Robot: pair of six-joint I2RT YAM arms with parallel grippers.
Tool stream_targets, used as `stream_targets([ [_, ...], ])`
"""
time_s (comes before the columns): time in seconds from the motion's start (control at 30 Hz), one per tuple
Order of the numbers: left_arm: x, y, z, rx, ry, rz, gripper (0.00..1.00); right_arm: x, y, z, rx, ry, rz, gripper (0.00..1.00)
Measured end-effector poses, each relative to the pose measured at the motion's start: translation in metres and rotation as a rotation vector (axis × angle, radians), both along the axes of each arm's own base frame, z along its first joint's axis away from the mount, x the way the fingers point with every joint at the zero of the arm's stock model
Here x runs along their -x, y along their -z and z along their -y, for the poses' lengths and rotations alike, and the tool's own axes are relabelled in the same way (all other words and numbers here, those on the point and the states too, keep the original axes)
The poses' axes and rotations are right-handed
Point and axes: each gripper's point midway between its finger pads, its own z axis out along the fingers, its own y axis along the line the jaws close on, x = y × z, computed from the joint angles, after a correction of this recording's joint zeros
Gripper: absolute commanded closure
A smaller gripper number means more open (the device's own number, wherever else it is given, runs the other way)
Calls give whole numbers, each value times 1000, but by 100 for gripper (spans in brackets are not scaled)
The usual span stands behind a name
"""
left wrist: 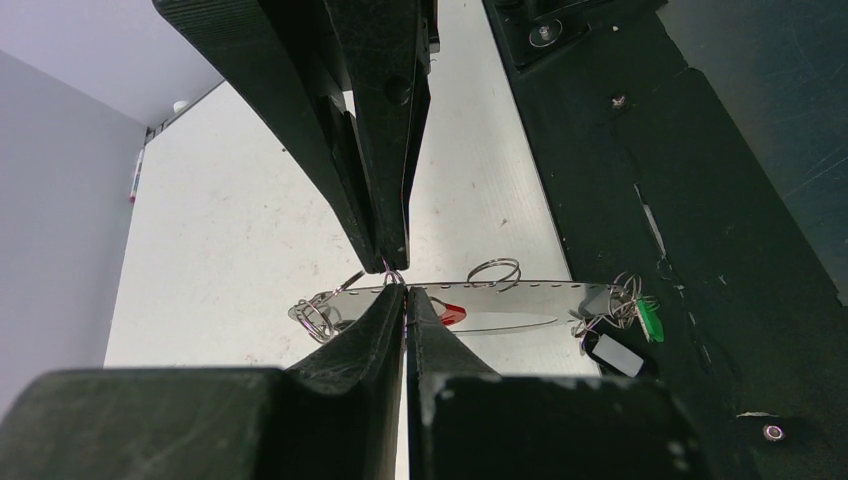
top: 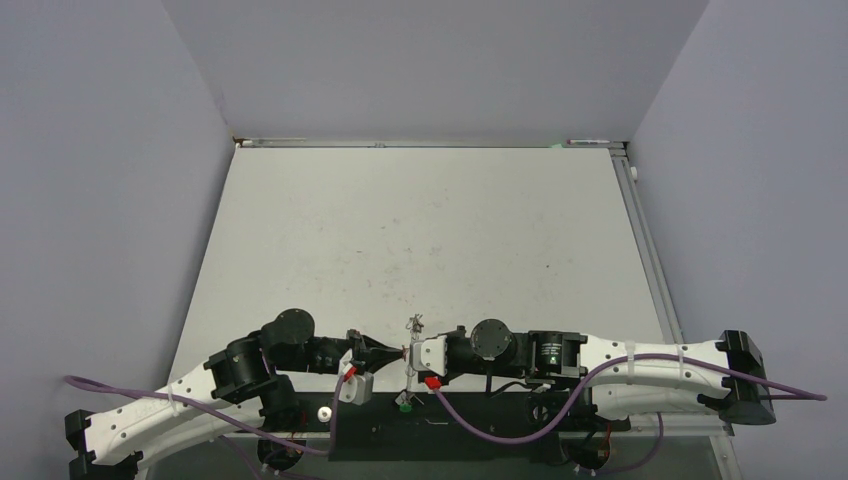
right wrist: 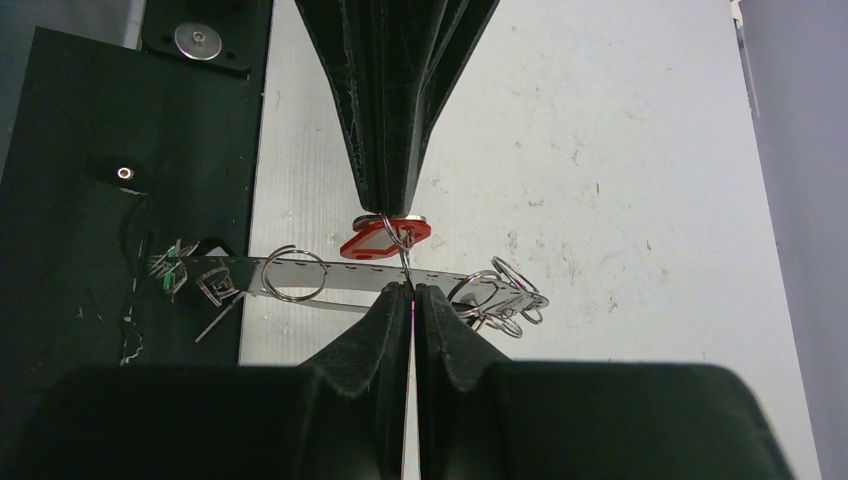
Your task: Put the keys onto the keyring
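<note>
Closest to the right wrist camera, my right gripper (right wrist: pixel 412 290) is pinched fully shut, with a thin strand of wire caught between its tips. That wire belongs to a small wire ring (right wrist: pixel 399 236) just above them. My left gripper (right wrist: pixel 388 212) comes in from the opposite side, nose to nose with the right one. It is clamped shut as well, its tips on the far side of the same ring. A red tag (right wrist: pixel 372 243) hangs on that ring, right at the left gripper's tips.

Just behind the point where the two grippers meet, the keyring (right wrist: pixel 350 273) runs crossways. From here it looks like a long silvery band with a row of small holes. I cannot tell whether it rests on the surface or is held a little off it.

One end of the band reaches over the white table (top: pixel 420 230) and carries a cluster of split rings (right wrist: pixel 505 293). The other end lies over the black base plate (left wrist: pixel 700 200), with a green tag (left wrist: pixel 650 318) and a dark tag with a white label (left wrist: pixel 612 353) among tangled wire. A larger single ring (right wrist: pixel 295 273) sits on the band between the grippers and the green end.
</note>
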Motion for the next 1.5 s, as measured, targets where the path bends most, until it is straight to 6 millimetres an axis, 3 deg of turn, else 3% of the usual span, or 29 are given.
stream_targets([
  [0.97, 0, 2, -1, -5, -3, -6, 100, 1, -13, 5, -31, 3, -1, 95],
  [1.43, 1, 6, -3, -7, -10, -14, 100, 2, -28, 8, -83, -1, 6, 95],
  [1.5, 1, 6, -3, -4, -12, -14, 91, 2, -28, 8, -84, -1, 6, 95],
])
